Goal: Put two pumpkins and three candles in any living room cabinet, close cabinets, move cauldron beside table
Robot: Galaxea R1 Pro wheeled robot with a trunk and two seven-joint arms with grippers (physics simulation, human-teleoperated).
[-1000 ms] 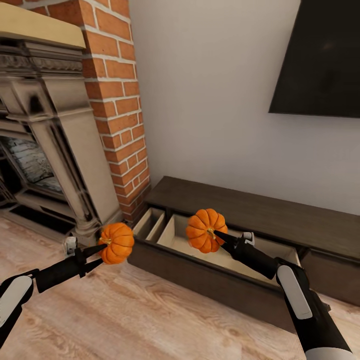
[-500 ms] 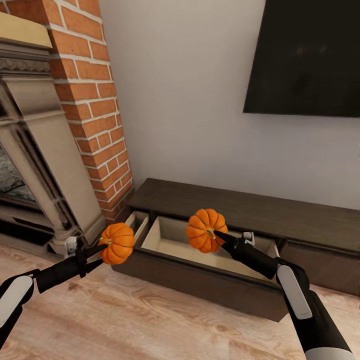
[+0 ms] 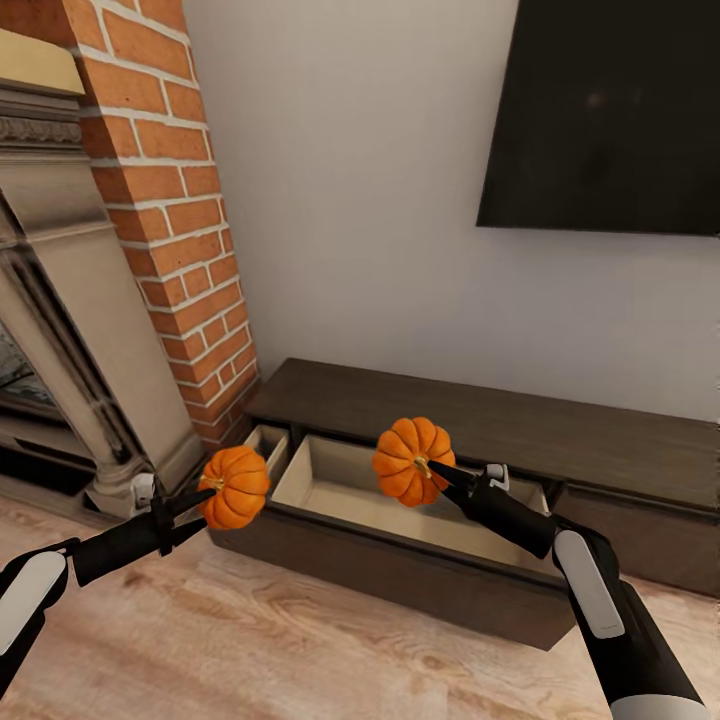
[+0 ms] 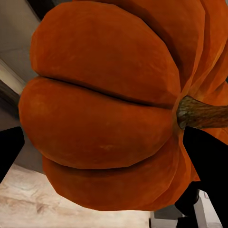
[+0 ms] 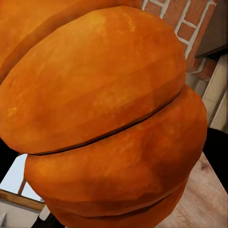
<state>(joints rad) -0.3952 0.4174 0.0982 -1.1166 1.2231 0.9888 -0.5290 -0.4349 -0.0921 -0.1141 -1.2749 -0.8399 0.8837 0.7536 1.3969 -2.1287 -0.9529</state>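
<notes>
My left gripper [image 3: 208, 486] is shut on a bright orange ribbed pumpkin [image 3: 236, 487], held above the floor just in front of the cabinet's left end. Up close, that pumpkin [image 4: 109, 114] shows its short stem [image 4: 202, 113]. My right gripper [image 3: 432, 468] is shut on the second pumpkin [image 3: 410, 458], which hangs over the open drawer [image 3: 400, 500] of the long, low dark brown cabinet [image 3: 480, 420]. The same fruit [image 5: 104, 114] looms large in the right wrist view. The drawer's pale wood inside looks bare. No candles are in sight.
A brick column [image 3: 170, 200] and an ornate fireplace surround [image 3: 70, 330] stand left of the cabinet. A narrow second compartment [image 3: 265, 445] is open at the cabinet's left end. A black television [image 3: 610, 110] hangs on the wall above. Wooden floor [image 3: 300, 650] lies in front.
The camera has swung right, so the fireplace and cabinet slid left in the picture. Both grippers and their pumpkins keep the same places in the view.
</notes>
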